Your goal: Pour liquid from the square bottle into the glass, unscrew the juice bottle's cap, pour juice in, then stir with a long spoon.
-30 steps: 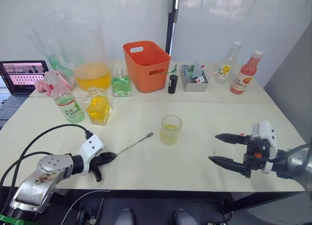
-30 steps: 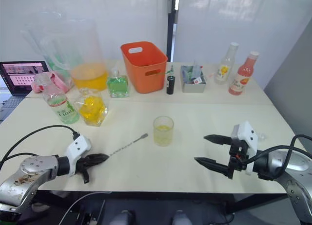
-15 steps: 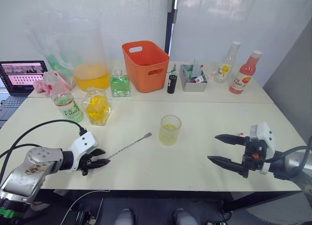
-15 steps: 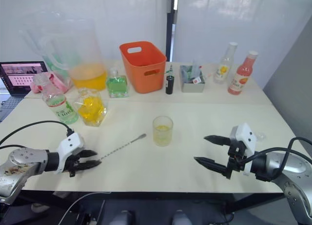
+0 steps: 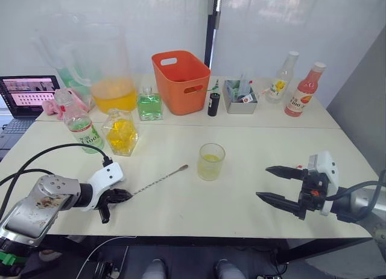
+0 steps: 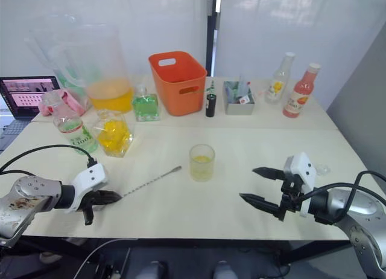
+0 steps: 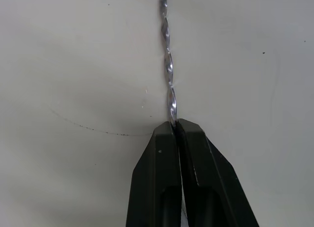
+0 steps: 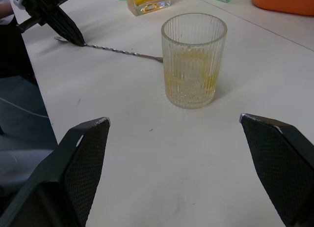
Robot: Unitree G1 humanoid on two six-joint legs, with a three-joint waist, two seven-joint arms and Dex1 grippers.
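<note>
Your left gripper [image 7: 175, 126] is closed on the end of the long twisted-metal spoon [image 5: 158, 182], which lies flat on the white table [image 5: 241, 194], lower left of the ribbed glass [image 5: 211, 161] at frame centre. The thin pinch could let it swivel or slip when lifted. Half a second ago those fingers were already closed. Your right gripper [image 5: 278, 184] hangs wide open, empty.
</note>
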